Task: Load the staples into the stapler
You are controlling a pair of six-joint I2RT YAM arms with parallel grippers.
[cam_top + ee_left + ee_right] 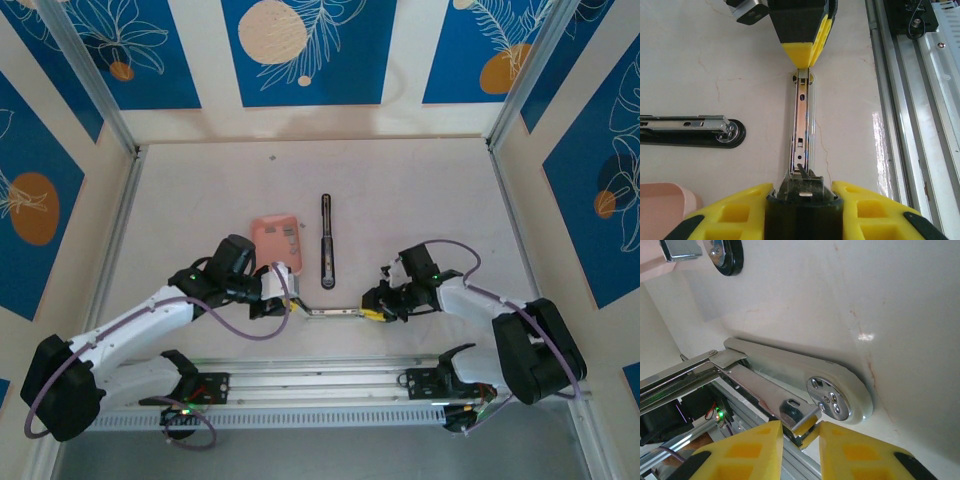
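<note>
There are two staplers, one black and one white. The black one (327,255) rests on the table beside the pink staple box (275,235), which holds small grey staple strips. The silvery-white one (335,312) lies crosswise between the arms. My left gripper (288,306) is shut on that stapler's dark rear end (802,200). From there the metal rail (802,125) runs away to my right gripper (805,57). In the right wrist view, my right gripper (801,432) is closing its yellow fingers (765,442) around the rail's tip (799,415), next to the white base's round anvil (832,400).
An aluminium rail (320,385) runs along the near edge, close to both grippers. In the left wrist view, the black stapler (690,131) and a corner of the pink box (660,202) lie left of the held one. Panel walls enclose the table.
</note>
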